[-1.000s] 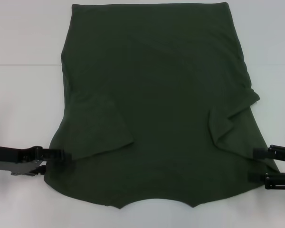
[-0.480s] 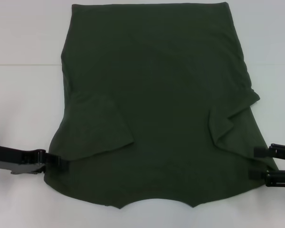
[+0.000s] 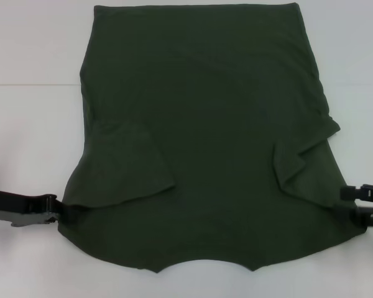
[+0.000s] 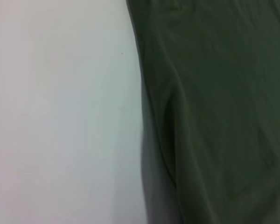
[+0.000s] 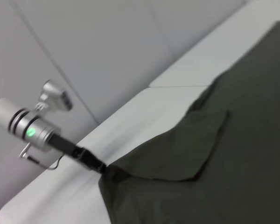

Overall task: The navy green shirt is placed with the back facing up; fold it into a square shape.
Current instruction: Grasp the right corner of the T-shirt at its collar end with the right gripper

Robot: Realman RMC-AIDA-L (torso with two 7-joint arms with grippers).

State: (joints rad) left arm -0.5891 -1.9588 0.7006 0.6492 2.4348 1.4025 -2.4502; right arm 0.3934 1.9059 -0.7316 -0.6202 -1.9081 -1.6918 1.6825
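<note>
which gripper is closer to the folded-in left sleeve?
Left. The left gripper sits at the navy green shirt edge just below that sleeve; the right gripper is across the shirt at its opposite edge.

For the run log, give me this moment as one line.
stage: side grasp | dark olive-green knit T-shirt: flat on white table, sleeves folded in | left gripper: at left shoulder edge | right gripper: at right shoulder edge

White table (image 3: 31, 124) — navy green shirt (image 3: 205, 136) flat on it.
</note>
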